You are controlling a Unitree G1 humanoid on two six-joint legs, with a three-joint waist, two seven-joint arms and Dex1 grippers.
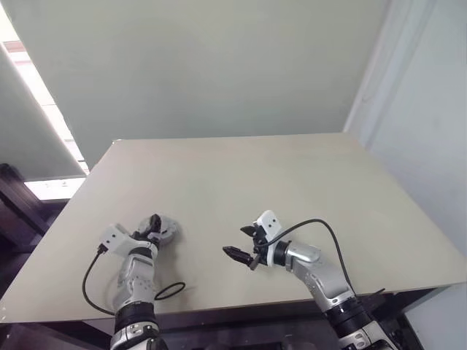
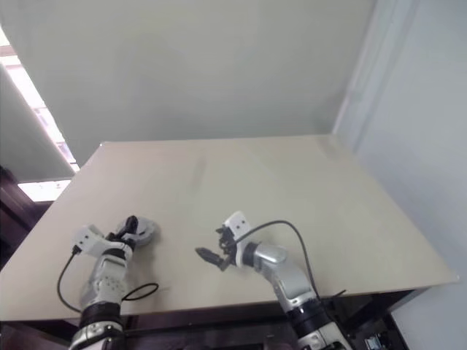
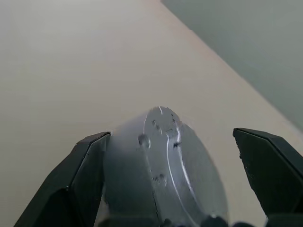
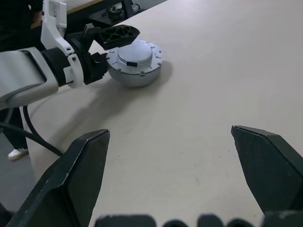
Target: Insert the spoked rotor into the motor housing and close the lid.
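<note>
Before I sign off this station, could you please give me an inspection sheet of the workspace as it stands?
Surface: beige table, no marks seen.
Job's things: motor housing lies flat near the table's left front; lid sits on it, apparently closed.
Clutter: nothing seen.
Hands: left hand open, fingers either side of the housing; right hand open, empty, above bare table.
Cables: left arm's black cable loops over the table edge; right arm's black cable arches above its wrist.
Surroundings: grey wall; a person's shoe on the floor.

Silver arms, black claws
Left claw (image 1: pixel 154 222) and right claw (image 1: pixel 241 244): white wrist blocks, looping black cables, black fingers.
</note>
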